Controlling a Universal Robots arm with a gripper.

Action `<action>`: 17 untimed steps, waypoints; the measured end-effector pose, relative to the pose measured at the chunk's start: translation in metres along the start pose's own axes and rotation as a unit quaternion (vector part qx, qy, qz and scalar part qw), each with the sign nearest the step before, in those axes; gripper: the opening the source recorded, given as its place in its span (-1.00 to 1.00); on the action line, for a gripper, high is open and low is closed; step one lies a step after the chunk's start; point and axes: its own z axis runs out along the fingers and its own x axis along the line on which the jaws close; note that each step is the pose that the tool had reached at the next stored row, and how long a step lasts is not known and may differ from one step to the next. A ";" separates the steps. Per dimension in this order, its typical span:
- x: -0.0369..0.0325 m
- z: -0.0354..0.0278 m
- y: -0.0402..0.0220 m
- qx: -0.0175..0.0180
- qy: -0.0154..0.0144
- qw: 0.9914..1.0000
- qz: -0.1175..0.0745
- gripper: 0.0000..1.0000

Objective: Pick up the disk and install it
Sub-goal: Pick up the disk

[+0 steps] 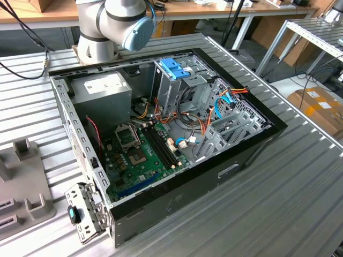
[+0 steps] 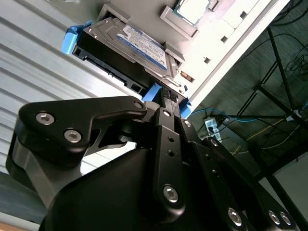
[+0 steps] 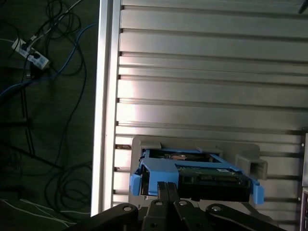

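"Locating the disk [image 2: 137, 41] first: where does it stand?"

"At the claw's tips, by a grey holder [image 3: 252, 163] on the ribbed bench [image 3: 202, 72], close to the bench's edge, as both wrist views show. It is outside the open computer case [image 1: 241, 155]. I judge it not installed; whether the claw has it lifted, I cannot tell."

"State of the claw?"

"Claw [image 3: 167, 184] drawn narrow, jaws all but together. The tips are right at the middle of the blue rail [image 3: 156, 173] on the disk's near end. Whether they nip a tab of that rail or merely touch it, I cannot tell."

"How will the item handle?"

"Judgement only. The metal body is rigid and likely heavy for its bulk, so it will not flex. Its flat faces look smooth and would slip under a light pinch. The plastic rails are the weak part: they may bend, or crack if squeezed hard. The connector edge and the labelled face should be kept clear of contact."

"Recommended hold?"

"On the blue rail's end piece, taken squarely at its middle. An off-centre grip would let the weight swing the disk and could jam it in the holder."
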 end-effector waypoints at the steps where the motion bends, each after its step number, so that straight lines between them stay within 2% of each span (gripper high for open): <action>1: 0.0000 0.0000 0.0000 0.000 0.000 1.000 -0.001 -0.79; 17: 0.0000 0.0000 0.0003 0.000 0.000 1.000 -0.009 -0.79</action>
